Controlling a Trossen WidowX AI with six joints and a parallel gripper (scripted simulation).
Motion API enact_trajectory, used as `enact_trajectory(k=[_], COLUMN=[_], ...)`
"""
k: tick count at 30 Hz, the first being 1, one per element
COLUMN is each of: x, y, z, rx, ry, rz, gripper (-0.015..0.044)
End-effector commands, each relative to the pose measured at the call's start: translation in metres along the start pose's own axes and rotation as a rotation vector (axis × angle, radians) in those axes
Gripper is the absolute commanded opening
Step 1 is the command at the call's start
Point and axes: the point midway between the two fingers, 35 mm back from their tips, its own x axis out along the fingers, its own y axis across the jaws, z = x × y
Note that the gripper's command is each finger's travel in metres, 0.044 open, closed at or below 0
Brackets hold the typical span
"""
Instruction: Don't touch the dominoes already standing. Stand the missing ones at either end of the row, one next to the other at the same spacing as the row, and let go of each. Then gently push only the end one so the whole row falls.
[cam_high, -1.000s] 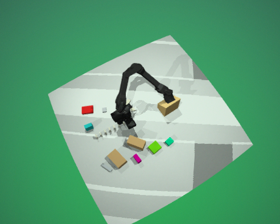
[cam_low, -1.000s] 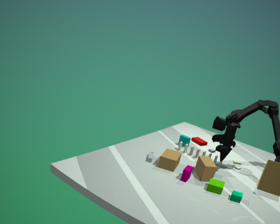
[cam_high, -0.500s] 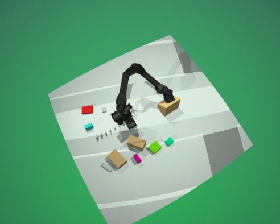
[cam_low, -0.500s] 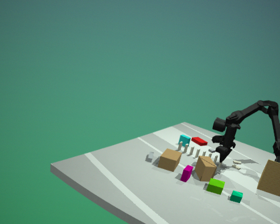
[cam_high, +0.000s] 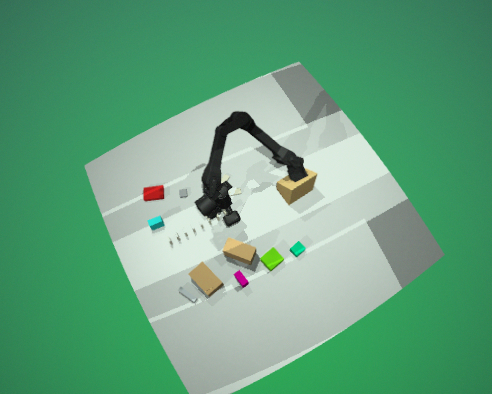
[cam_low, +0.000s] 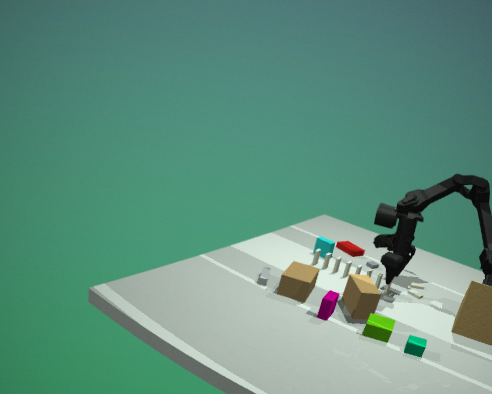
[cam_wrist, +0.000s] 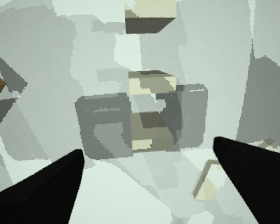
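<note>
A row of small cream dominoes (cam_high: 187, 235) (cam_low: 337, 264) (cam_wrist: 150, 12) stands upright on the pale strip of the table (cam_high: 320, 280). My gripper (cam_high: 218, 214) (cam_low: 390, 279) (cam_wrist: 150, 150) is open and pointing down at the row's end nearest the arm. An upright domino (cam_wrist: 150, 85) (cam_low: 385, 289) stands free between the spread fingers, in line with the row. Two loose dominoes (cam_high: 237, 190) (cam_low: 417, 285) lie flat just beyond the gripper. In the top view the arm hides the domino under the gripper.
Two tan boxes (cam_high: 239, 250) (cam_high: 205, 278) lie close beside the row, and a third (cam_high: 297, 186) is at the arm's base. A red block (cam_high: 153, 192), a cyan block (cam_high: 156, 222), a grey cube (cam_high: 183, 193), green (cam_high: 272, 258), teal (cam_high: 297, 248) and magenta (cam_high: 241, 278) blocks lie around.
</note>
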Motion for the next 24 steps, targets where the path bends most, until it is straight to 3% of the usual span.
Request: enact_trajectory(k=[1, 5, 13, 24], x=[-0.065, -0.110, -0.110, -0.083], y=[0.003, 0.000, -0.002, -0.031], z=[0.007, 0.000, -0.002, -0.029], rx=[0.009, 0.011, -0.046, -0.997], ry=[-0.025, -0.024, -0.024, -0.027], rz=[0.015, 0.010, 0.009, 0.001], gripper=[0.0440, 0.0440, 0.0440, 0.0440])
